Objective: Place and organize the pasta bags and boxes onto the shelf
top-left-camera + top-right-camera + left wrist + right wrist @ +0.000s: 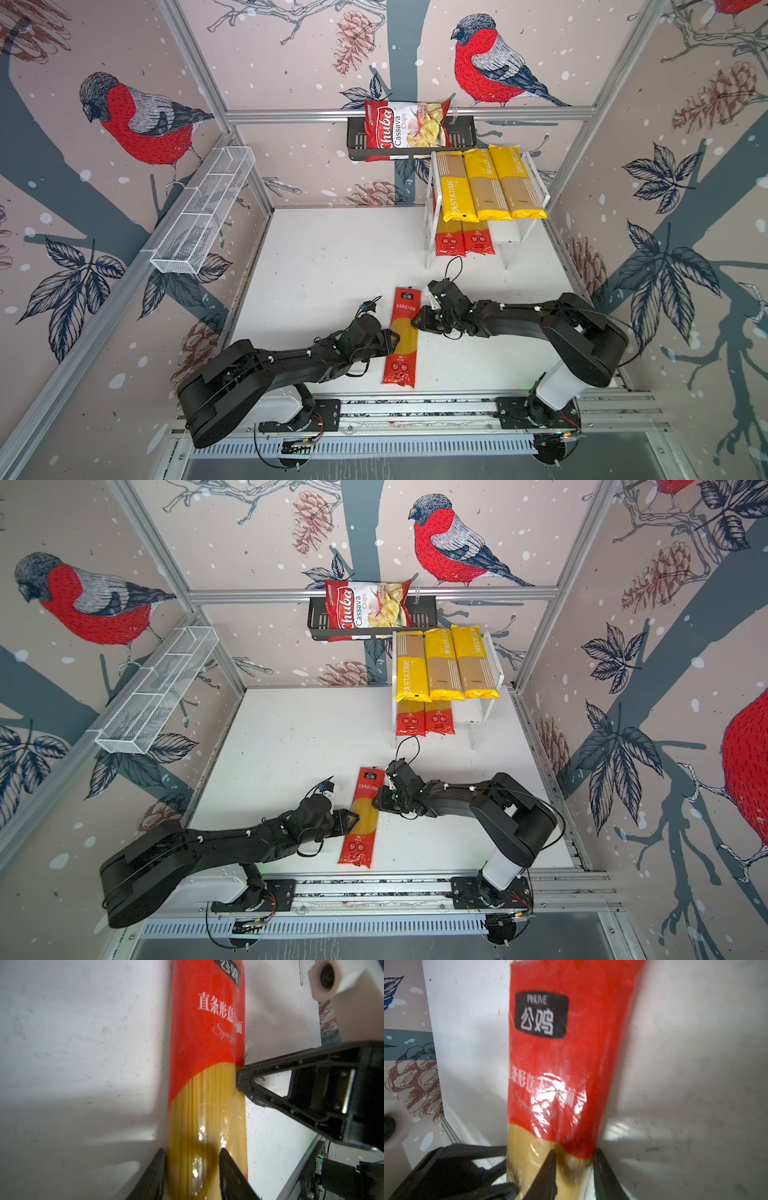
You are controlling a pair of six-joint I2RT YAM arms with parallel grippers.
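Left gripper nearest, jaws part open astride the left edge of the red spaghetti pack at its clear window. Right gripper opposite, jaws barely parted astride the right edge; cannot tell whether clamped. Pack lengthwise at the near middle of the desk, well apart from the shelf at far right. Confirm both grips, lift level and together, then slide lengthwise onto the lower board's bare right strip, beside the two shelved red packs. Avoid flexing the strands or clipping the legs.
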